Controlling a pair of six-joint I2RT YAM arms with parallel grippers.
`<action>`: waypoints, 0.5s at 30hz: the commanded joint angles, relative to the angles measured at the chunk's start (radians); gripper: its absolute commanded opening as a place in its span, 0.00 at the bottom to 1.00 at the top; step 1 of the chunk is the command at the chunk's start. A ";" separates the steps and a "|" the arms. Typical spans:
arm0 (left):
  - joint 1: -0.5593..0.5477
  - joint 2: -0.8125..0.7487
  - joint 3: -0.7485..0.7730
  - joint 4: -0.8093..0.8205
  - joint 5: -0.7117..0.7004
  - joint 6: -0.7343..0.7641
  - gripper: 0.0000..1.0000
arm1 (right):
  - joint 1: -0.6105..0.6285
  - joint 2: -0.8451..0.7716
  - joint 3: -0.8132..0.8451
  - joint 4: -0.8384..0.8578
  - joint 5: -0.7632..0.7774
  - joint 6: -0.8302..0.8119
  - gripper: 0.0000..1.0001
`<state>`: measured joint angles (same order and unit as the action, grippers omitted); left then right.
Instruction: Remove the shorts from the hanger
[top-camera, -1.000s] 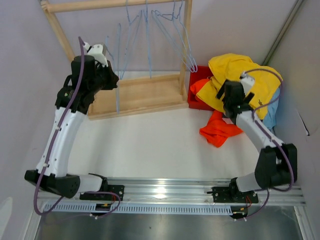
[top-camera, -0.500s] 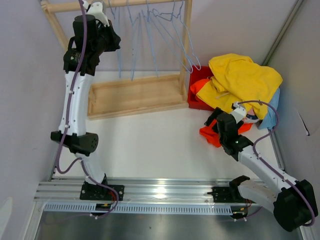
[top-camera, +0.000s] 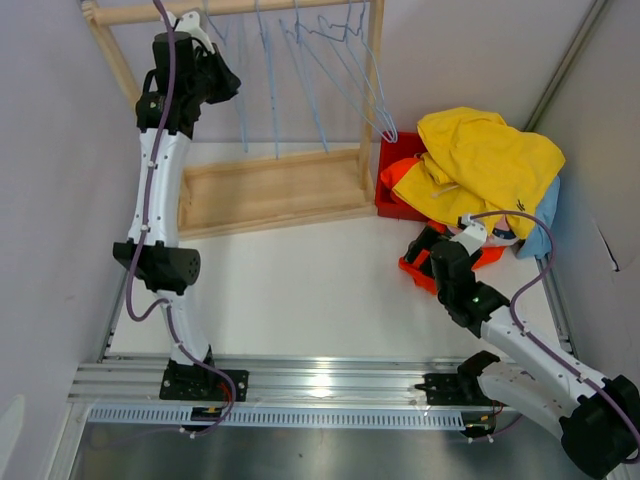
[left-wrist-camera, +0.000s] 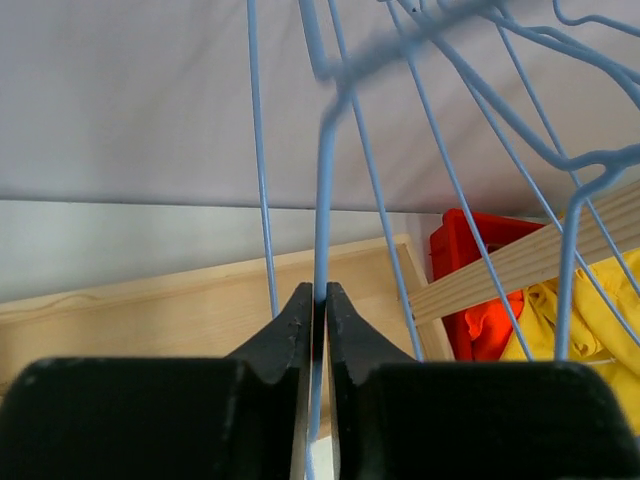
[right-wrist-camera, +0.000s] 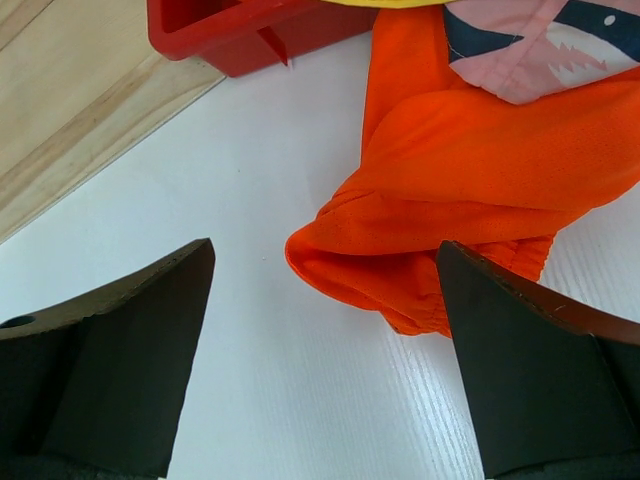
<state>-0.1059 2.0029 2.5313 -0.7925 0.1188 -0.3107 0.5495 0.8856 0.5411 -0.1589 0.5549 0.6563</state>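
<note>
The shorts lie in a heap at the right. The yellow pair (top-camera: 490, 155) drapes over the red bin (top-camera: 398, 150), a light blue pair (top-camera: 545, 235) lies at its right edge, and the orange pair (top-camera: 455, 268) lies on the table. In the right wrist view the pink patterned pair (right-wrist-camera: 530, 45) rests on the orange pair (right-wrist-camera: 470, 170). The lime green pair is out of view. My left gripper (left-wrist-camera: 318, 292) is shut on the wire of a bare blue hanger (left-wrist-camera: 322, 200), high by the rack's rail (top-camera: 222, 80). My right gripper (right-wrist-camera: 325, 245) is open and empty, low over the near edge of the orange pair (top-camera: 422, 250).
The wooden rack (top-camera: 270, 190) stands at the back with several bare blue wire hangers (top-camera: 330, 70) on its top rail. The red bin (right-wrist-camera: 230, 30) sits against the rack's right post. Walls close in on the left and right sides.
My left arm moved forward and slightly up toward the rack's top rail, gripper still at a hanger. My right arm pulled back from the yellow pile and now sits low by the orange pair.
</note>
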 joint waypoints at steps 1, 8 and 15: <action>0.015 -0.042 -0.031 0.018 0.010 -0.022 0.15 | 0.023 -0.007 0.008 0.012 0.050 0.032 0.99; -0.021 -0.356 -0.366 -0.051 -0.057 0.056 0.71 | 0.069 -0.005 0.169 -0.167 0.117 0.052 1.00; -0.066 -0.873 -0.970 0.082 -0.088 0.047 0.99 | 0.168 -0.034 0.401 -0.298 0.070 -0.013 0.99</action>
<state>-0.1570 1.3506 1.6928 -0.7918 0.0517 -0.2695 0.6704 0.8829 0.8646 -0.4141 0.6151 0.6735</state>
